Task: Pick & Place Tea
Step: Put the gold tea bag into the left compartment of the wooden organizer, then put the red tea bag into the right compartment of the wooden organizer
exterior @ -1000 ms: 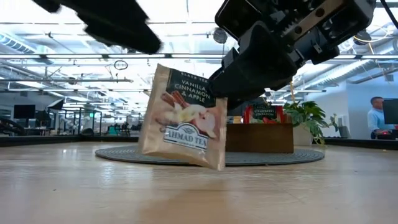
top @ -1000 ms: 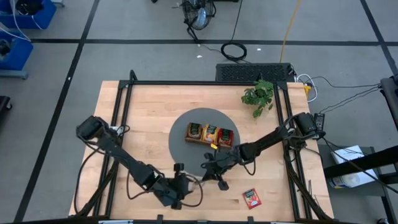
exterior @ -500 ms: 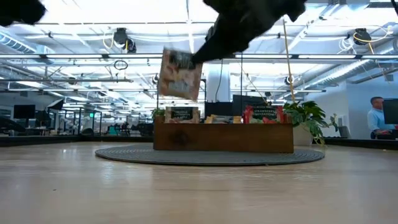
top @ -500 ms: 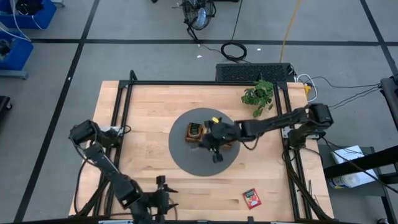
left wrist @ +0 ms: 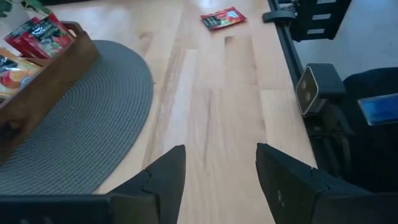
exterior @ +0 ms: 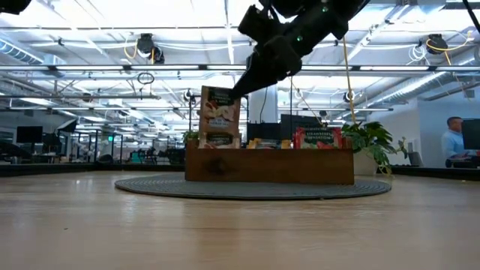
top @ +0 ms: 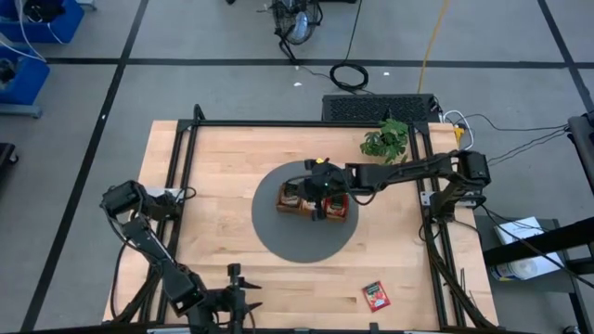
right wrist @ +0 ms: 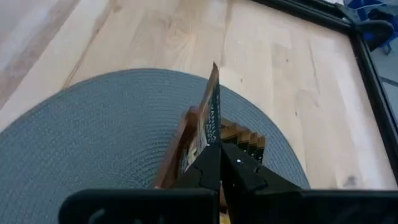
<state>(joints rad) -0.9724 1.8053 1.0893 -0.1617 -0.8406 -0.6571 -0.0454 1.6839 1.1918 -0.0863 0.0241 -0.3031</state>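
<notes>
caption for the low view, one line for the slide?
Right gripper holds a cream tea sachet upright above the left end of the wooden tray on the grey round mat.

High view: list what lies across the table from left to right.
Left tool at the near edge → wooden tray on the round grey mat → red tea sachet → potted plant.

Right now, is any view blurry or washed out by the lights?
Low view: bright ceiling lights behind the right gripper leave it a dark silhouette, yet the held cream sachet reads sharp. Right wrist view: soft focus on the sachet. High view: even light.
</notes>
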